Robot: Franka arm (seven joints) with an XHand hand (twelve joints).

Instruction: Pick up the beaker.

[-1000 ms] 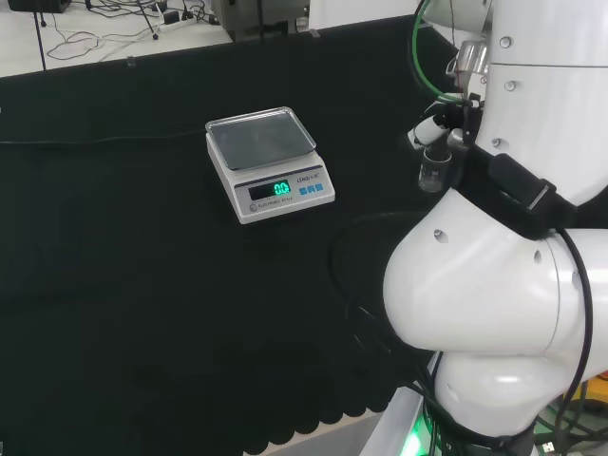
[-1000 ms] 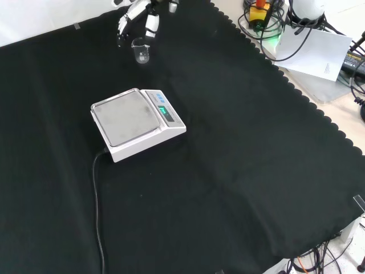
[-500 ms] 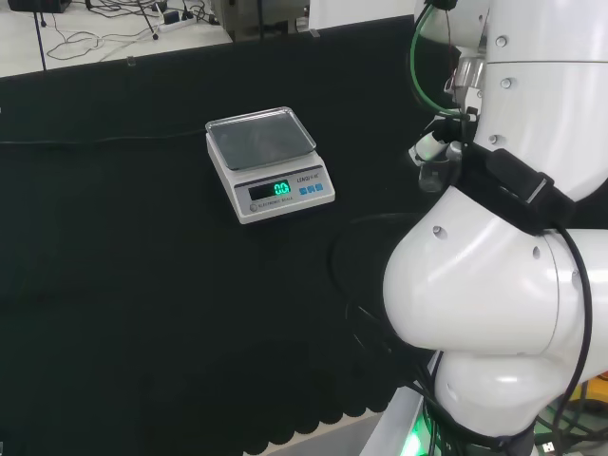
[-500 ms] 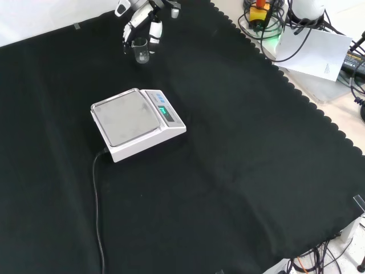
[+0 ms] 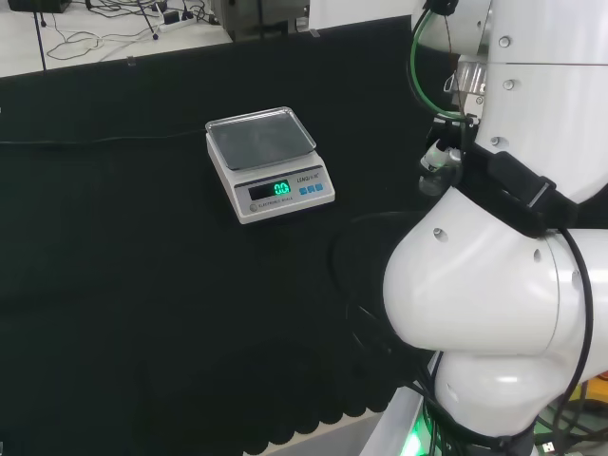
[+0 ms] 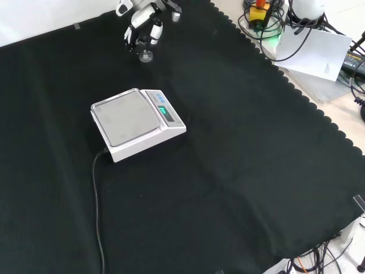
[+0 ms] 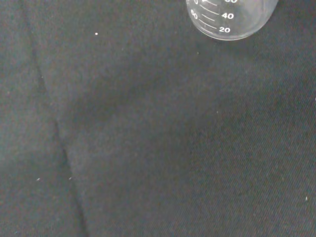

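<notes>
The bench is covered by a black cloth (image 6: 239,148) with a scalloped edge along its right and near sides in the front view; faint creases run across it. A white scale (image 6: 136,124) with a grey pan and a lit green display stands on the cloth, its black cable (image 6: 97,200) trailing toward the near edge. Beyond the cloth, at the front view's upper right, lie a sheet of white paper (image 6: 316,48) and a tangle of cables on a pale floor; the head view shows more cables on the floor past the far edge.

The hand (image 6: 144,23) enters at the top of the front view, its fingers curled down around the beaker (image 6: 146,53), which sits at the far side of the cloth, well apart from the scale. In the head view the beaker (image 5: 439,171) is partly masked by the arm, with some of its glass and a fingertip visible. The wrist view catches the beaker's base (image 7: 232,17) with white graduation marks, cut off by the picture's edge. Whether the base touches the cloth or hangs just above it cannot be told. Its contents are not discernible.
</notes>
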